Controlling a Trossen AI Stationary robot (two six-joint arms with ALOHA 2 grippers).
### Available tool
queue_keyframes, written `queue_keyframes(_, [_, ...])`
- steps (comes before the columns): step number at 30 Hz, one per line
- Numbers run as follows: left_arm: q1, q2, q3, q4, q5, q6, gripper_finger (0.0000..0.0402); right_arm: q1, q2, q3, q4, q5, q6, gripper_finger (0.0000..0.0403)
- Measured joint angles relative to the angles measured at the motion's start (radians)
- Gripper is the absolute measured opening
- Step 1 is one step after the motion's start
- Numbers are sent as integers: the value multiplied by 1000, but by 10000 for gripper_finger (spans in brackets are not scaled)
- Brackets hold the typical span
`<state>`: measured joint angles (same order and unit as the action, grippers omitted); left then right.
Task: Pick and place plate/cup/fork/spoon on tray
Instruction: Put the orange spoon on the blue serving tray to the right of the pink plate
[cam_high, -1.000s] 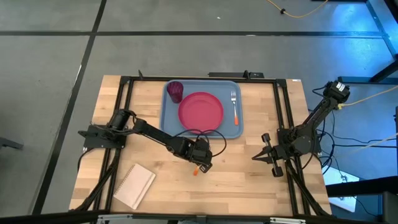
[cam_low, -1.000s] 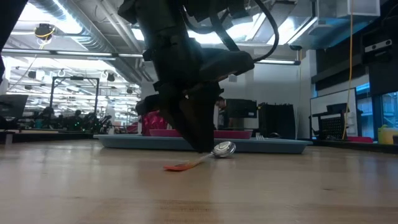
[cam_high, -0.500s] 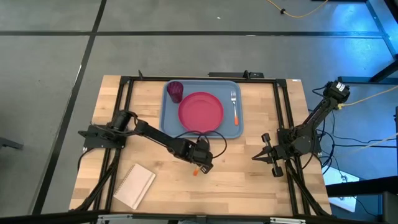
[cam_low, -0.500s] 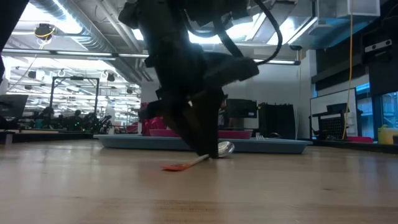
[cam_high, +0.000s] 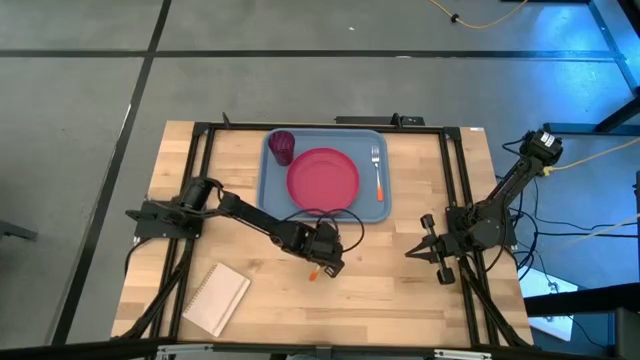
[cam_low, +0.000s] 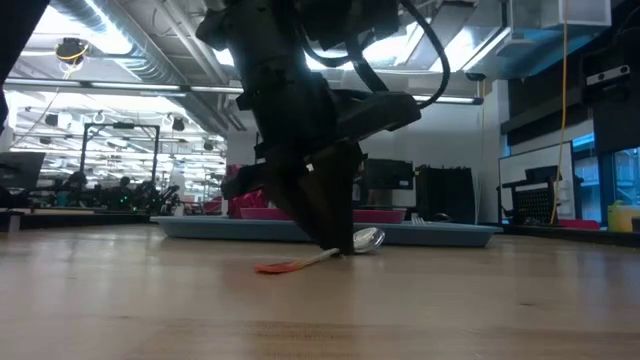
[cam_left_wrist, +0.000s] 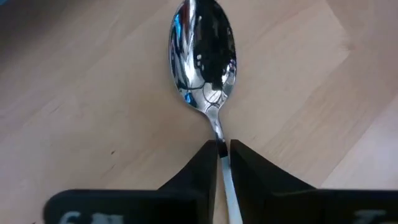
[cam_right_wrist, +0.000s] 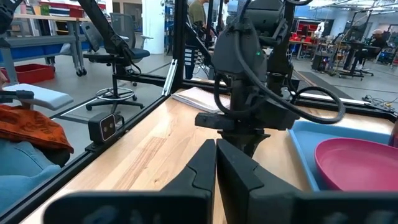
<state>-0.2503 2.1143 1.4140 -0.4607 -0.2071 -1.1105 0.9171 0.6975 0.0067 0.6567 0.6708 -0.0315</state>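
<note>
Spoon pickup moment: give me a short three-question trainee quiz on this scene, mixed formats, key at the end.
1. True or false: the left gripper is shut on the spoon.
2. Which item is not on the tray? A) plate B) cup C) fork D) spoon
3. Fill in: the right gripper waits near the table's ____ edge.

Key: 1 true; 2 D; 3 right.

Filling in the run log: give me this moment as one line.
left gripper: shut on spoon neck, on table | right gripper: shut, waiting at right edge | on tray: plate, cup, fork
</note>
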Motion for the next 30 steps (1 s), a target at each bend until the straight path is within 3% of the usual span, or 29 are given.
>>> queue_keyframes(4, [9,1,0,-3,18,-10,9,0,0,0,0,0,0,19])
queue_keyframes(10, [9,5,37,-41,-4,3,4,0,0,0,0,0,0,19])
queue_keyframes(17, [42,10,236,-63,-125,195,2,0,0,0,1,0,0,19])
queue_keyframes(23, [87,10,352,-11,-124,359,1,0,0,0,2,-1,2,19])
queue_keyframes(30, [222,19,353,62,-109,300,1,0,0,0,4,-1,4,19])
